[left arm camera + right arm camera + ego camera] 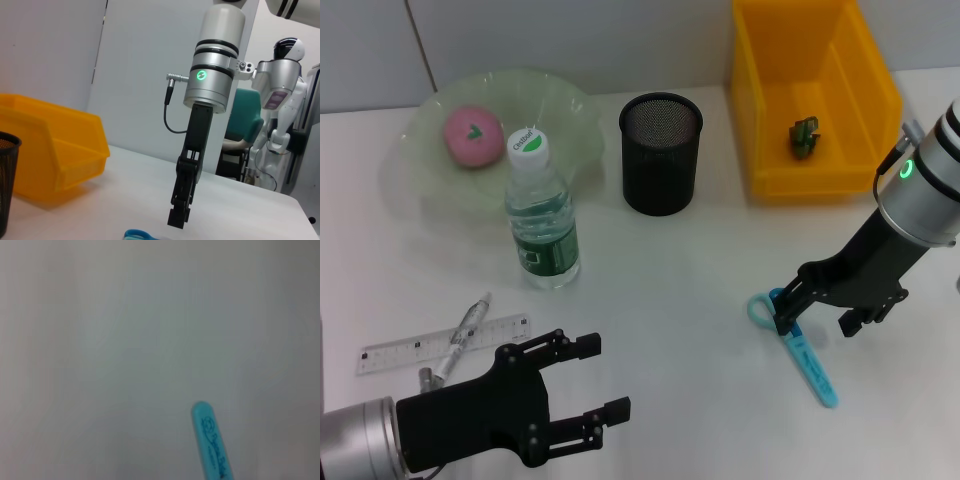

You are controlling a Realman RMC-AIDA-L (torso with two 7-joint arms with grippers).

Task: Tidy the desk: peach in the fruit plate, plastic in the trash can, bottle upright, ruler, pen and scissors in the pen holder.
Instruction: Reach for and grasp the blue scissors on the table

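The blue scissors (807, 362) lie flat on the white table at the right; their tip (212, 444) shows in the right wrist view. My right gripper (817, 321) hovers open over their handle end, also seen from the side (181, 210). A pink peach (472, 134) rests in the green glass fruit plate (570, 110). The bottle (541, 214) stands upright in front of it. The black mesh pen holder (660, 153) is in the middle. Ruler (410, 349) and pen (463, 335) lie at the front left, beside my open left gripper (604, 378). The green plastic (806, 137) is in the yellow trash can (772, 100).
The yellow bin (60, 150) and the pen holder's edge (7, 185) show in the left wrist view, with the scissors' handle (140, 234) below the right arm. A humanoid robot (282, 105) stands beyond the table's far edge.
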